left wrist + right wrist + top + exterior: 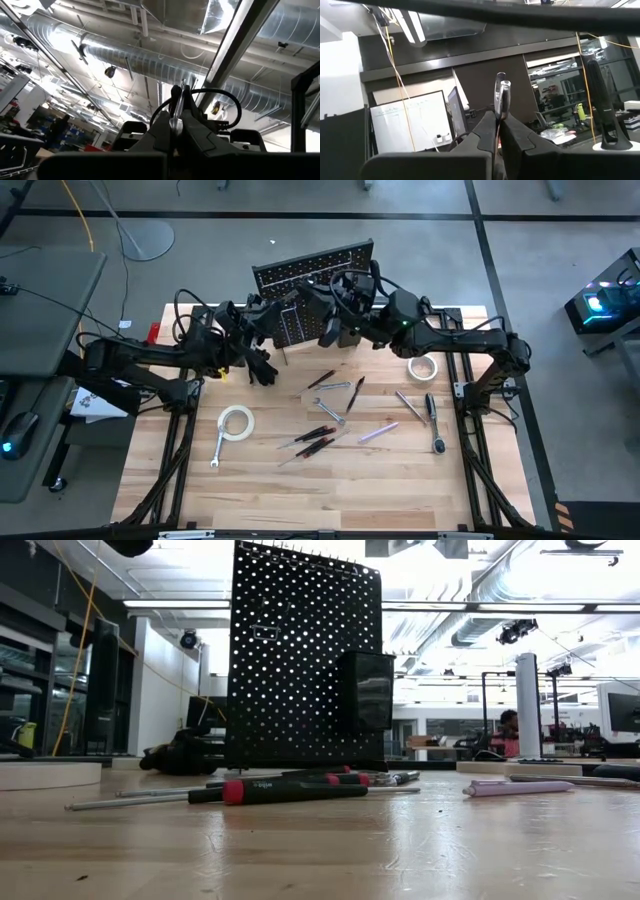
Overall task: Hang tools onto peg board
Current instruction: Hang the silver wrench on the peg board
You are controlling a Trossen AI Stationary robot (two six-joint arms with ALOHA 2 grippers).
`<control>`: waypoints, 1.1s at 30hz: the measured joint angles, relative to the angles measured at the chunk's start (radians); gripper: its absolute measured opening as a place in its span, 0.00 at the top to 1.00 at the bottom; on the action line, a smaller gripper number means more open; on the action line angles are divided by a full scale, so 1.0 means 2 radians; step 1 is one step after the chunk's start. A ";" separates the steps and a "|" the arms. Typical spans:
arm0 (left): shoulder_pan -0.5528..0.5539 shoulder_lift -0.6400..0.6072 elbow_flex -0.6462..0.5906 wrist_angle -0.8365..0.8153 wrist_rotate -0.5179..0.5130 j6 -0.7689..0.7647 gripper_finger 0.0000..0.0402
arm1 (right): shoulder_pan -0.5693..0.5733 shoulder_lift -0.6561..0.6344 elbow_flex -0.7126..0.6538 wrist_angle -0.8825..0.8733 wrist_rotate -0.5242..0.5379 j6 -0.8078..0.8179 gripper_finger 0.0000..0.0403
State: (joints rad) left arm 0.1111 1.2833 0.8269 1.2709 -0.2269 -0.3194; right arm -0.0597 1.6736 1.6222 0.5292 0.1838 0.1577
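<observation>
Silver wrench (pixel 502 100) stands upright in the closed right claw (pixel 498 120); left claw (pixel 177 122) shut too.

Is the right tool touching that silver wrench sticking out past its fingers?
Touching. In the right wrist view the tool is shut on the wrench: its silver end rises straight out from between the closed fingers, with no gap visible.

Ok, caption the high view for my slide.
Both grippers, left gripper and right gripper, raised beside the peg board, tools scattered on the table.
</observation>
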 joint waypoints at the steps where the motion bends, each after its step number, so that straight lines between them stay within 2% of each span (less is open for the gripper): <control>1: 0.002 -0.002 0.000 -0.003 0.000 0.000 0.98 | 0.000 0.000 0.000 -0.006 0.000 0.001 0.96; 7: 0.016 -0.025 0.000 -0.042 -0.004 0.000 0.98 | 0.001 -0.001 0.000 -0.048 -0.006 0.023 0.82; 12: 0.025 -0.061 0.000 -0.120 0.012 0.004 0.98 | 0.001 -0.024 0.000 -0.123 0.000 0.007 0.70; 15: 0.031 -0.102 0.000 -0.237 0.035 0.006 0.98 | 0.001 -0.052 0.000 -0.201 0.000 -0.026 0.67; 21: 0.040 -0.199 0.000 -0.539 0.063 0.016 0.98 | 0.001 -0.118 0.000 -0.399 -0.011 -0.053 0.66; 24: 0.040 -0.218 0.000 -0.636 0.078 0.011 0.98 | 0.001 -0.130 0.000 -0.464 -0.036 -0.045 0.66; 27: 0.040 -0.213 0.000 -0.679 0.112 0.004 0.98 | 0.001 -0.122 0.000 -0.503 -0.080 -0.041 0.66; 30: 0.035 -0.191 0.000 -0.688 0.139 0.004 0.98 | 0.001 -0.102 0.000 -0.528 -0.120 -0.040 0.66; 33: 0.026 -0.164 0.000 -0.682 0.150 0.008 0.98 | 0.002 -0.075 0.000 -0.545 -0.136 -0.044 0.66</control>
State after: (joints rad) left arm 0.1630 0.9559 0.8261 -0.0922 0.0728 -0.3038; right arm -0.0553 1.5228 1.6222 -0.5608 -0.0879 0.0702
